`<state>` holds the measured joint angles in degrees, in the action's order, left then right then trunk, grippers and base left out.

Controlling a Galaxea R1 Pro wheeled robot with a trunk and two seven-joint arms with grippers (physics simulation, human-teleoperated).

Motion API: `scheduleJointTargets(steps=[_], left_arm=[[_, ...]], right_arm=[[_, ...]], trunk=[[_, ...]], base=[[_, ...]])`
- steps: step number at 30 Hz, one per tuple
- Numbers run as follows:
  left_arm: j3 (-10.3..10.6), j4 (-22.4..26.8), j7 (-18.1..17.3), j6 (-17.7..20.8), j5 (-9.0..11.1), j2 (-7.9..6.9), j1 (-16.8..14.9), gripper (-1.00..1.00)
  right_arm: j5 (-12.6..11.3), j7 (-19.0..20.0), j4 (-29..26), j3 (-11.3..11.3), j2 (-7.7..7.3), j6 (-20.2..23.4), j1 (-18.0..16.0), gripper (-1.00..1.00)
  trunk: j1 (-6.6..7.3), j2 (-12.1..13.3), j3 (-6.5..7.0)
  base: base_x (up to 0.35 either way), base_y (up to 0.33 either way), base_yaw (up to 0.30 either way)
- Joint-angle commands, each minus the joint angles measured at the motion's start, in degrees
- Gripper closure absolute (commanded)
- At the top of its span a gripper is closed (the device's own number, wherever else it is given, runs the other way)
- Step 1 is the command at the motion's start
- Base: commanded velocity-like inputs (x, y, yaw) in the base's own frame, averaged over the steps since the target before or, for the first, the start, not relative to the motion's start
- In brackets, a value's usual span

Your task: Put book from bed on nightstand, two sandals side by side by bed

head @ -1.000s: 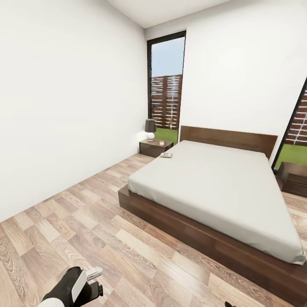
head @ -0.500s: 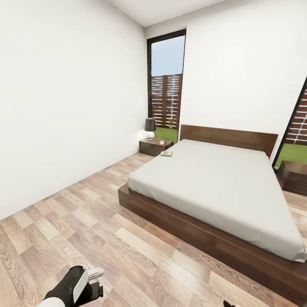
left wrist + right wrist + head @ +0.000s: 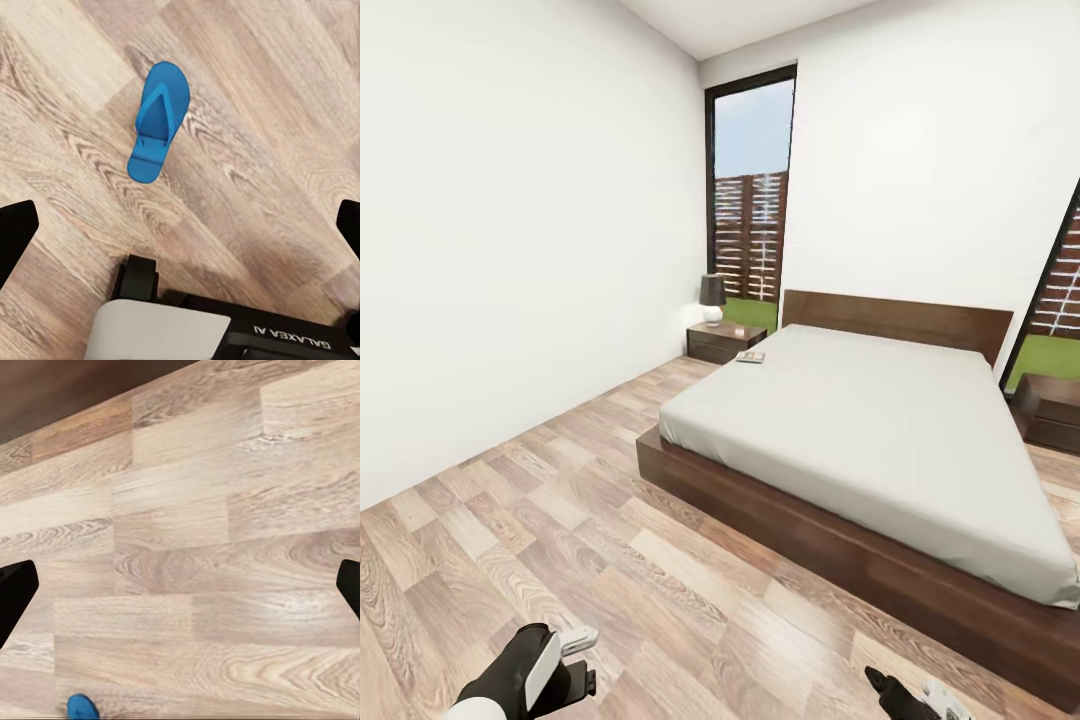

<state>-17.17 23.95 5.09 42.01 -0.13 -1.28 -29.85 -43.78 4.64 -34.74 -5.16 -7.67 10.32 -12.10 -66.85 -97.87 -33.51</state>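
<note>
The bed point(image 3: 880, 430) has a grey mattress and a dark wood frame. The book point(image 3: 750, 357) lies on the mattress corner nearest the left nightstand point(image 3: 724, 342). A second nightstand point(image 3: 1052, 410) stands at the bed's far side. One blue sandal point(image 3: 157, 120) lies on the plank floor in the left wrist view, beyond my open left gripper point(image 3: 180, 229). A blue sandal tip point(image 3: 82, 707) peeks in at the edge of the right wrist view, where my right gripper point(image 3: 180, 592) is open over bare floor. Both arms hang low: the left arm point(image 3: 525, 680) and the right arm point(image 3: 905, 695).
A lamp point(image 3: 712, 298) with a dark shade stands on the left nightstand. A white wall point(image 3: 510, 250) runs along the left, with a strip of wood floor point(image 3: 560, 480) between it and the bed. Tall windows point(image 3: 752, 210) flank the headboard.
The head view has shifted a little, so the camera moved. My right arm has come into view at the bottom right. The book and bed have not moved.
</note>
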Motion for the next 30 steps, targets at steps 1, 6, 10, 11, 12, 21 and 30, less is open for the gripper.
scheduleJointTargets(steps=[1, 6, 10, 11, 12, 21, 30], left_arm=[[-0.3, 0.1, 0.1, 0.2, 0.0, 0.03, 0.0, -1.00], [-0.4, 0.1, 0.0, 0.1, 0.0, -0.07, 0.0, -1.00], [-0.4, 0.1, -0.1, 0.1, 0.1, -0.09, 0.0, -1.00], [-0.4, 0.1, -0.1, 0.1, 0.1, -0.08, 0.0, -1.00], [-0.4, 0.1, -0.1, 0.1, 0.1, -0.07, 0.0, -1.00], [-0.5, 0.2, -0.2, 0.1, 0.1, -0.18, 0.0, -1.00], [-0.6, 0.2, -0.2, 0.1, 0.2, -0.57, 0.0, -1.00]], right_arm=[[-0.3, 0.3, -0.4, -0.2, 0.00, 0.9, 0.0, -1.00], [-0.2, 1.4, -1.7, -0.3, -0.05, 2.3, -0.1, -1.00], [-0.2, 3.7, -2.1, -0.5, -0.06, 2.7, -0.1, -1.00], [-0.2, 4.2, -2.1, -0.5, -0.06, 2.8, -0.1, -1.00], [-0.2, 4.6, -2.1, -0.5, -0.06, 2.8, -0.1, -1.00], [-0.1, 8.0, -2.2, -0.7, -0.08, 2.9, -0.1, -1.00], [0.0, 9.3, -2.2, -0.5, -0.01, 3.0, -0.1, -1.00]], trunk=[[-0.22, -0.4, -0.24], [-1.32, -2.5, -1.14], [-2.20, -4.1, -1.86], [-2.42, -4.5, -2.04], [-2.64, -4.9, -2.22], [-4.61, -8.5, -3.84], [-6.59, -12.1, -5.45]], base=[[0.000, 0.000, 0.000], [0.000, 0.000, 0.000], [0.000, 0.000, 0.000], [0.000, 0.000, 0.000], [0.000, 0.000, 0.000], [0.000, 0.000, 0.000], [0.000, 0.000, 0.000]])
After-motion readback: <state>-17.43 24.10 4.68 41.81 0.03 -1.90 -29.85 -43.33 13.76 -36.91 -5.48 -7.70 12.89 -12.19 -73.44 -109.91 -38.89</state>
